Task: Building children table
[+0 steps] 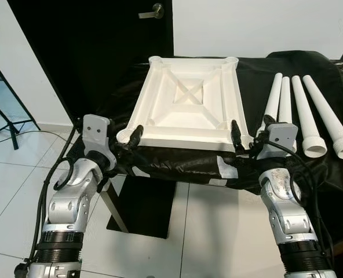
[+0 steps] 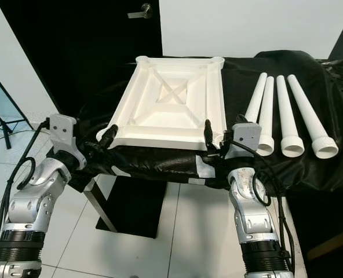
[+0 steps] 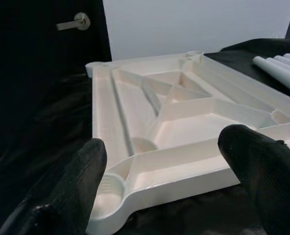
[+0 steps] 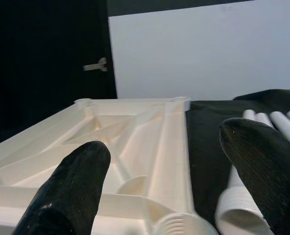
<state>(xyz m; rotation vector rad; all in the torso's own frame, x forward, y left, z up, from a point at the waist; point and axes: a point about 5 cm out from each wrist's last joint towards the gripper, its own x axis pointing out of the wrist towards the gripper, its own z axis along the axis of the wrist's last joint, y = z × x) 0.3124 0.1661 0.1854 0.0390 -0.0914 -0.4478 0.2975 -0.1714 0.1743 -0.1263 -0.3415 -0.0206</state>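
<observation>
A white plastic table top [image 1: 186, 101] lies upside down on a black cloth [image 1: 177, 163], ribs and corner sockets facing up. Several white tapered legs [image 1: 310, 113] lie side by side to its right, wide ends toward me. My left gripper [image 1: 131, 141] is open at the near left corner, and in the left wrist view its fingers [image 3: 76, 176] stand either side of that corner socket. My right gripper [image 1: 250, 132] is open at the near right corner, one finger [image 4: 71, 181] before the table top, the other beside the closest leg [image 4: 238, 205].
The cloth-covered surface ends just in front of my arms, with white tiled floor [image 1: 9, 185] below. A black door with a metal handle [image 1: 154, 10] stands behind, next to a white wall. A black stand's legs [image 1: 9, 124] are at far left.
</observation>
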